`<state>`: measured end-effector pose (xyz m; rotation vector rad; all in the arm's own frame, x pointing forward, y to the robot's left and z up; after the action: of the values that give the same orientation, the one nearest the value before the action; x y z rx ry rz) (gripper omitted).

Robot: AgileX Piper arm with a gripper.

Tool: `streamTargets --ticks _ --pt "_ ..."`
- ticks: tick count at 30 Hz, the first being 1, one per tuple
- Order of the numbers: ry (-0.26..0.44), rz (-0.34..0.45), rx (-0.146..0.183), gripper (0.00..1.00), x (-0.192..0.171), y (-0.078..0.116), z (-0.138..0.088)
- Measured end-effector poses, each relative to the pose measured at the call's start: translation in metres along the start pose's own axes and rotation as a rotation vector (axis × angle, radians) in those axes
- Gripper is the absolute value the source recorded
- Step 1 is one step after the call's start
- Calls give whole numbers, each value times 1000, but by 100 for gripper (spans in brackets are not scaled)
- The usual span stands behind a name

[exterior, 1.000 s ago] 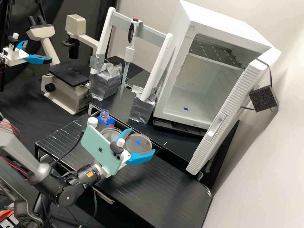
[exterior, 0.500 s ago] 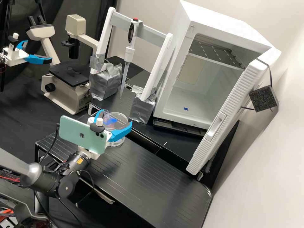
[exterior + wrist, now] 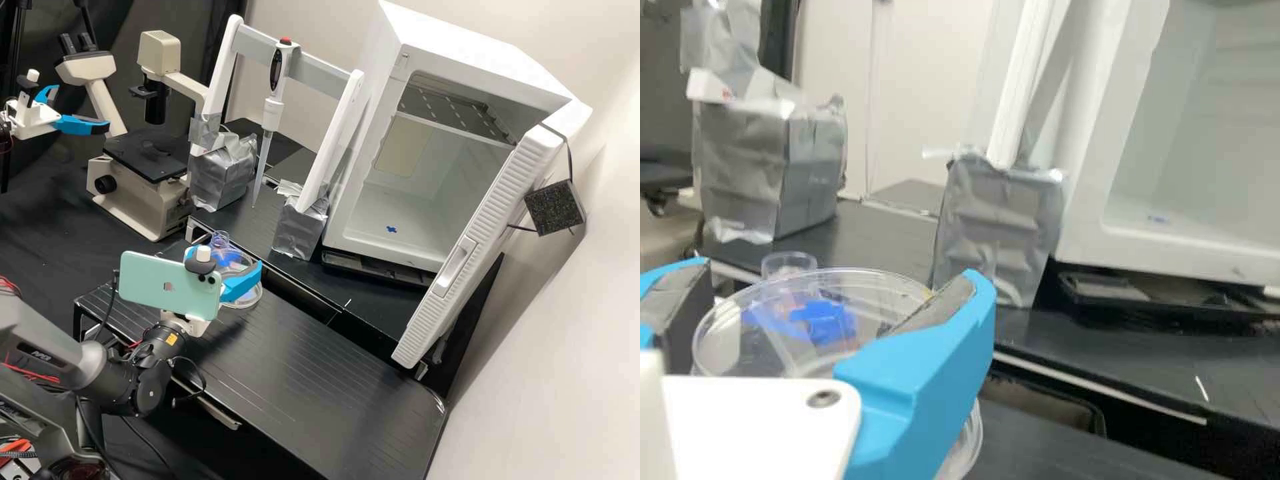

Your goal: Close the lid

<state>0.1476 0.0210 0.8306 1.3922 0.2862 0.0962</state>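
"Where's the lid (image 3: 875, 310)?"

"In the end effector (image 3: 231, 259), gripped by its rim between the two blue fingers; it sits over the dish (image 3: 250, 302), whose clear edge shows beneath; whether the two touch, I can't tell."

"And what are they on?"

"The dish is on the black bench (image 3: 320, 373), near its back edge; the top is scored with thin pale lines, and the front corner is rounded; a small clear bottle (image 3: 220, 239) stands just behind the lid."

"What about farther back?"

"Another black surface; a white stand (image 3: 327, 140) on it has its feet wrapped in silver, and a pipette (image 3: 272, 110) hangs upright from its crossbar; to one side is a cream microscope (image 3: 137, 203), to the other a big white cabinet (image 3: 367, 240), door (image 3: 460, 247) open, a metal shelf inside."

"The room itself?"

"Pale walls (image 3: 567, 333) behind and beside the cabinet; black cloth (image 3: 173, 17) hangs behind the microscope; a dark block (image 3: 553, 208) sits between the open door and the wall."
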Motion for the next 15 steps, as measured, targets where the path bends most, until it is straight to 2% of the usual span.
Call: streamTargets --ticks 5,9,15 --pt "-22 -35 -14 0 4 -5 8" --pt "-49 -30 -4 0 5 -5 13" --pt "-55 -26 -13 0 4 -5 13"
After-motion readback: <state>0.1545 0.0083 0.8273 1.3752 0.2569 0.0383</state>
